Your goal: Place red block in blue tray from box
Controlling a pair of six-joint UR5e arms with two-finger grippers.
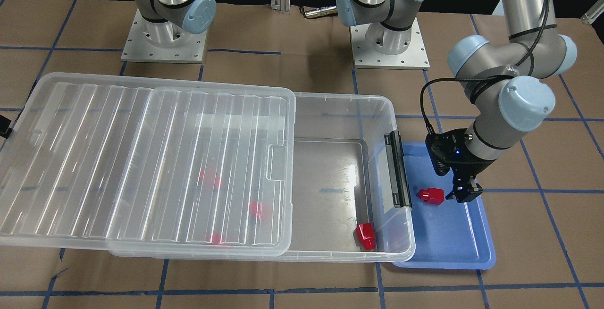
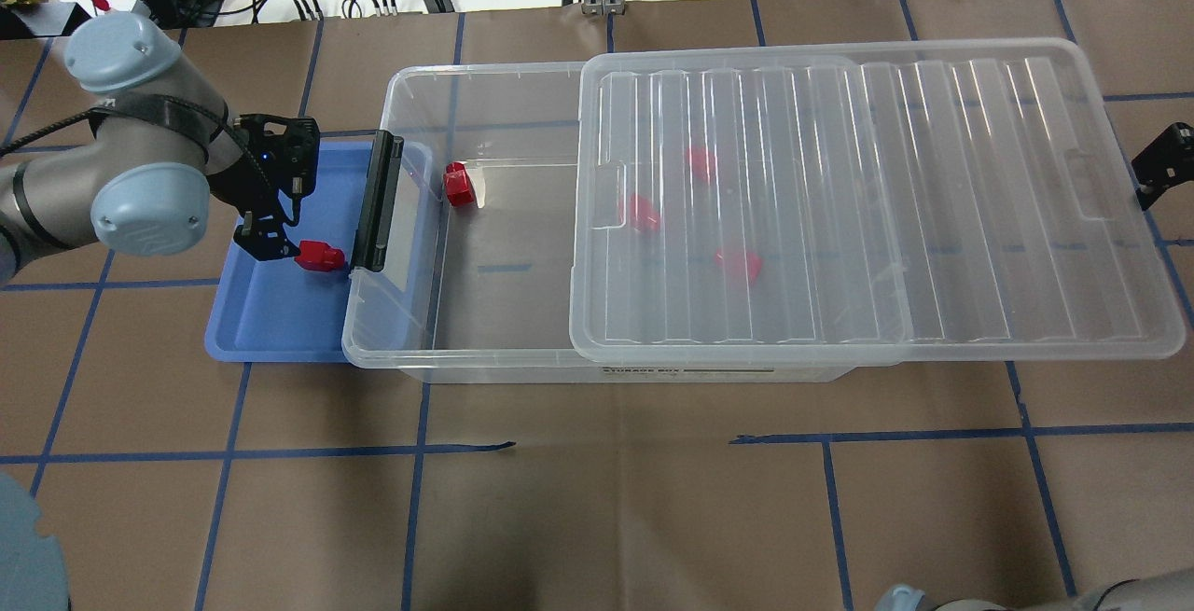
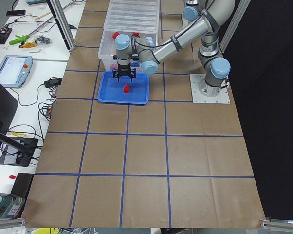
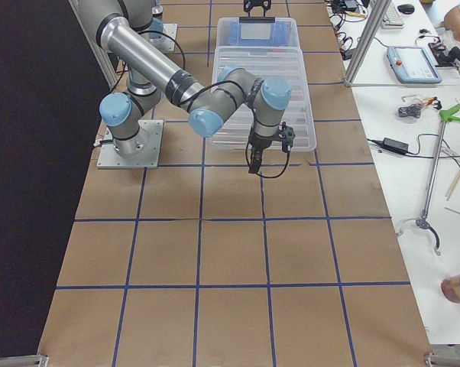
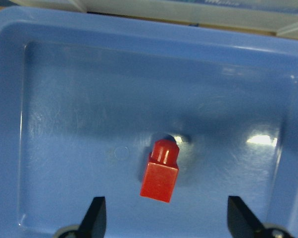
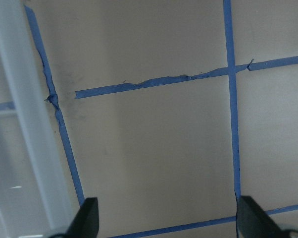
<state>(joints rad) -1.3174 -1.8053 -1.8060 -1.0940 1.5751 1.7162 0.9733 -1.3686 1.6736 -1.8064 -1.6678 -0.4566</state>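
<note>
A red block [image 5: 160, 171] lies on its side on the floor of the blue tray [image 5: 65, 99]; it also shows in the overhead view [image 2: 320, 257] and the front view [image 1: 432, 196]. My left gripper [image 5: 166, 218] hangs open just above it and touches nothing; its fingers stand wide apart on either side. The clear box [image 2: 410, 350] lies beside the tray [image 2: 270, 322] with its lid [image 2: 877, 201] slid partly off. One red block [image 2: 457, 184] sits in the uncovered end, and three more show under the lid. My right gripper [image 6: 169, 215] is open and empty over bare table.
The box's black latch bar [image 2: 378, 205] overhangs the tray's near edge. The slid lid sticks out past the box's far end. Brown paper with blue tape lines covers the table [image 2: 597, 499]. The arm bases [image 1: 163, 40] stand behind the box.
</note>
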